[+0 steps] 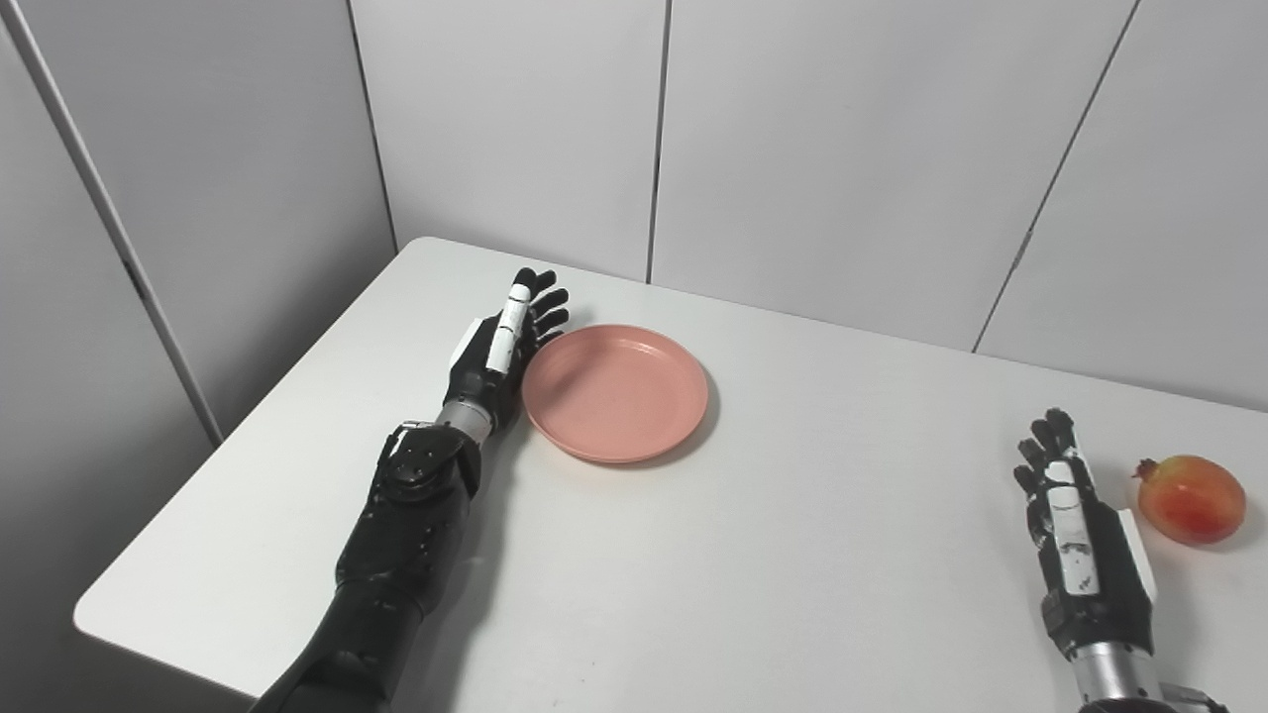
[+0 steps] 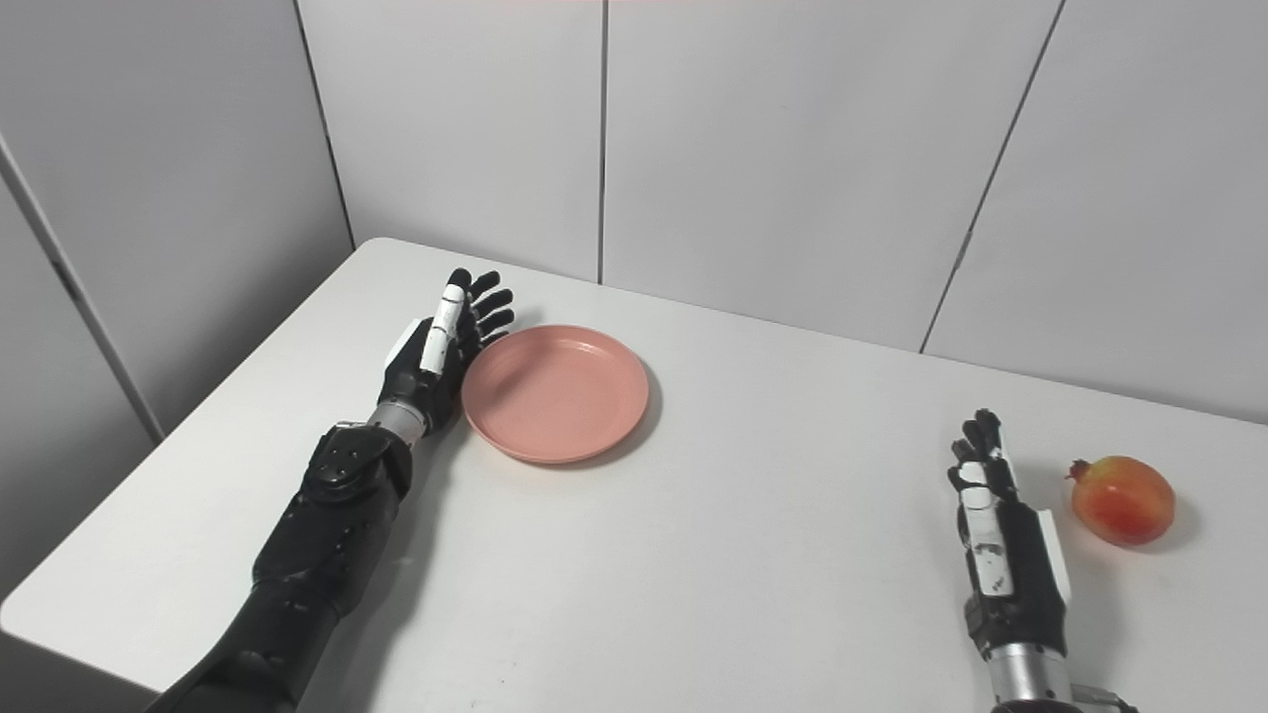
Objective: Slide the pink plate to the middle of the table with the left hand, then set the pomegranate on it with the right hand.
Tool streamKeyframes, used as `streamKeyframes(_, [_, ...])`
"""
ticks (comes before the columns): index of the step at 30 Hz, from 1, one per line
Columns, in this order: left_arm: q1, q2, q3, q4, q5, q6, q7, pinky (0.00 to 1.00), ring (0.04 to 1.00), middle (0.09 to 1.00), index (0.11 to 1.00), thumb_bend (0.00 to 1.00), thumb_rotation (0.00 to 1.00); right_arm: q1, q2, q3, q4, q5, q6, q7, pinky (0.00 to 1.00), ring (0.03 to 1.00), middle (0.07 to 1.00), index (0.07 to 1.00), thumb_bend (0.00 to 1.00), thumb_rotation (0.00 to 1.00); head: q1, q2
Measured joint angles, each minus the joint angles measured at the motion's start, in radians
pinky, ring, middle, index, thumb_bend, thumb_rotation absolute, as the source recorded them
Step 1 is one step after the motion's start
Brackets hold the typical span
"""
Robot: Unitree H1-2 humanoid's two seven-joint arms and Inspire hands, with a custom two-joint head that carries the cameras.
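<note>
Left fingers: The black fingers point(image 1: 540, 297) of the left hand point(image 1: 500, 352) were straight and a little apart. They held nothing. The hand stood on its edge, with the palm facing the plate.

Left hand and plate: The hand was right beside the left rim of the round, shallow pink plastic plate point(image 1: 615, 391). It looked like it was touching the rim, but I could not be sure.

Right fingers: The black fingers point(image 1: 1045, 441) of the right hand point(image 1: 1080, 545) were stretched out and apart. They held nothing.

Right hand and fruit: The round red and yellow pomegranate point(image 1: 1191, 498) sat just beside the right hand, not touching it. It was near the right edge of the table.

Where the plate was: It lay flat on the left part of the smooth white table point(image 1: 792, 555), not yet in the middle.

How the plate may handle: It looked light and stiff. I think it would slide easily on the smooth top. A push on the left rim with the flat hand should move it. A push that is too fast may send it too far.

How the fruit may handle: It looked firm, smooth and a bit heavy. It could roll. I think the fingers should wrap around its wide middle, not the little crown on its left end.

Around it: Plain grey wall panels point(image 1: 495, 119) stood behind the table.
</note>
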Motion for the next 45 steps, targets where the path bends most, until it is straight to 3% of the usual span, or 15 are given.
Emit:
streamKeyframes(19, [0.000, -0.053, -0.073, -0.031, 0.098, 0.025, 0.015, 0.93, 0.931, 0.931, 0.925, 0.66, 1.00, 0.000, -0.001, 0.000, -0.001, -0.005, 0.000, -0.001, 1.00, 1.000, 1.000, 1.000, 0.63, 0.90, -0.008, 0.015])
streamKeyframes(32, [0.009, -0.101, -0.095, -0.070, 0.117, 0.035, 0.014, 0.93, 0.941, 0.942, 0.934, 0.65, 1.00, 0.000, 0.012, -0.001, 0.000, 0.009, 0.003, -0.007, 1.00, 1.000, 1.000, 1.000, 0.64, 0.84, -0.121, 0.064])
streamKeyframes(45, [0.031, -0.131, -0.113, -0.141, 0.142, 0.094, 0.035, 0.96, 0.963, 0.970, 0.973, 0.64, 1.00, 0.000, 0.023, 0.003, -0.001, -0.022, 0.012, -0.027, 1.00, 1.000, 1.000, 1.000, 0.63, 0.87, -0.216, 0.087])
